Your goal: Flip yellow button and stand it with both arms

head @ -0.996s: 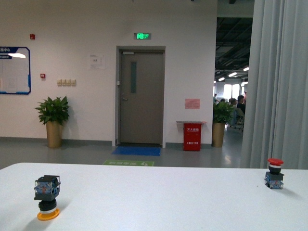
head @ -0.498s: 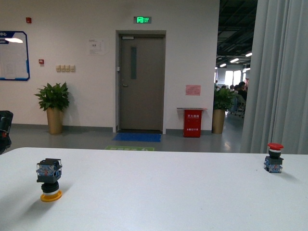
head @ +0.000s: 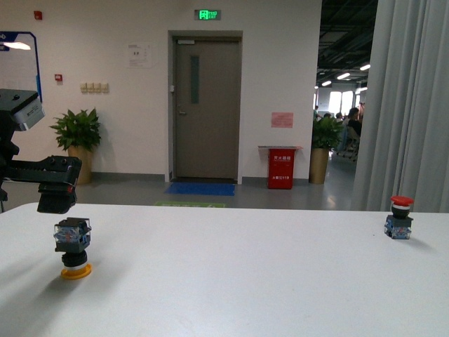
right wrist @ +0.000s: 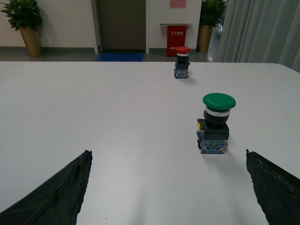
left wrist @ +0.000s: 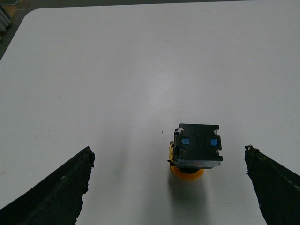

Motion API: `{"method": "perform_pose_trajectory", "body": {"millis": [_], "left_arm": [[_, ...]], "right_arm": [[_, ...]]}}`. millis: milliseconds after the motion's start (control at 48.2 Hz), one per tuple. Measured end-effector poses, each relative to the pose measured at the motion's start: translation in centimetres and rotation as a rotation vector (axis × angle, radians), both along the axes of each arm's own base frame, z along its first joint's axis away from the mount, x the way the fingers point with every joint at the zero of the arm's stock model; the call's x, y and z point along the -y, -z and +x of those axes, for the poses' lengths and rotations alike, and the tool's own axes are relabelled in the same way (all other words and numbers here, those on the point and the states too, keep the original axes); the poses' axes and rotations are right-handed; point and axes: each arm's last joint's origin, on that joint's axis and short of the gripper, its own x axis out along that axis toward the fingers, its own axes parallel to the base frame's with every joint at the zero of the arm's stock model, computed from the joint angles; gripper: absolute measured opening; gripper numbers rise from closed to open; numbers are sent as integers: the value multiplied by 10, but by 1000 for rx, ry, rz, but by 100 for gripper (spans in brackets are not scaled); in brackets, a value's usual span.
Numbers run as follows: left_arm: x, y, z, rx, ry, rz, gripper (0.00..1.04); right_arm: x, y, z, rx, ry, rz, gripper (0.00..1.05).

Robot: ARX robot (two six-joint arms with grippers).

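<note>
The yellow button (head: 73,247) stands upside down at the left of the white table (head: 231,281), orange cap on the surface and bluish block on top. My left gripper (head: 56,202) hangs open just above it and does not touch it. In the left wrist view the yellow button (left wrist: 197,149) sits between the spread fingers (left wrist: 61,192), nearer the other one, and the left gripper (left wrist: 168,154) holds nothing. My right gripper (right wrist: 167,155) is open over bare table. The right arm is out of the front view.
A red-capped switch (head: 398,217) stands upright at the table's far right, the same red-capped switch (right wrist: 182,61) showing far off in the right wrist view. A green-capped switch (right wrist: 215,123) stands upright just ahead of the right gripper. A grey curtain (head: 407,105) hangs behind the right edge.
My left arm has come into the front view from the left and now hangs over the yellow button. The front camera's view has shifted, with the table now higher in the frame.
</note>
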Motion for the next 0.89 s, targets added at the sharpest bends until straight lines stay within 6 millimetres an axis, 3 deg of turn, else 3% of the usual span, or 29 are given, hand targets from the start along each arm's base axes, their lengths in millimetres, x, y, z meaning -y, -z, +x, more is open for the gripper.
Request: {"method": "perform_pose_trajectory", "body": {"millis": [477, 892], "left_arm": [[2, 4, 18, -7, 28, -3, 98], [10, 22, 28, -47, 52, -2, 98]], "right_arm": [[0, 0, 0, 0, 0, 0, 97], [0, 0, 0, 0, 0, 0, 97]]}}
